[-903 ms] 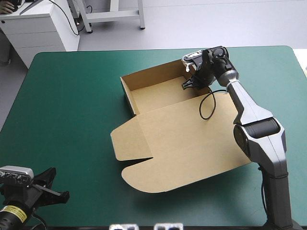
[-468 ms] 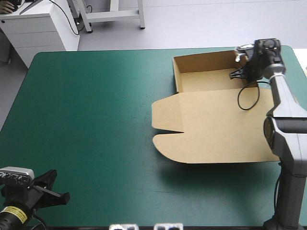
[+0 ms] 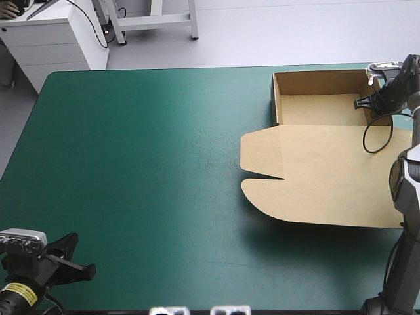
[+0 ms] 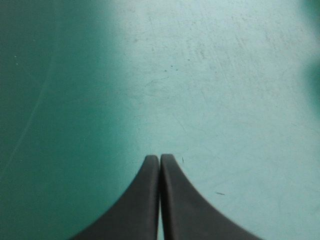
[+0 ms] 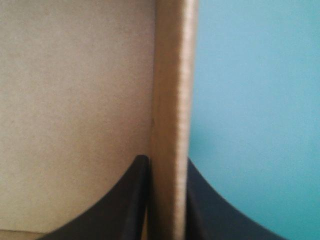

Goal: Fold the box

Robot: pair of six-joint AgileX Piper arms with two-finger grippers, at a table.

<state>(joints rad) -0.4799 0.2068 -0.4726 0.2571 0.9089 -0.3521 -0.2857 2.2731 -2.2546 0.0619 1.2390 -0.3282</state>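
Nearest, at the near left corner of the tabletop (image 3: 144, 164), the left gripper (image 4: 159, 158) rests low over the bare teal-green cover. Its two black fingers are pressed together into one pointed arch, with nothing between them. It is well apart from the box (image 3: 328, 174).

Farther in, the brown box occupies the right half of the tabletop, reaching the right edge. Its lid (image 3: 341, 190) is tilted up off the cover on the near side. Two rounded flaps (image 3: 259, 147) on the lid's left side are separated by a narrow notch.

Beyond the lid, the open tray (image 3: 318, 108) sits with its walls raised, close to the far edge at the far right corner.

The right gripper (image 3: 371, 104) is opening around the tray's right wall (image 5: 172, 75). One finger (image 5: 127, 200) stands inside the tray against the board; the other stands outside, over the cover.
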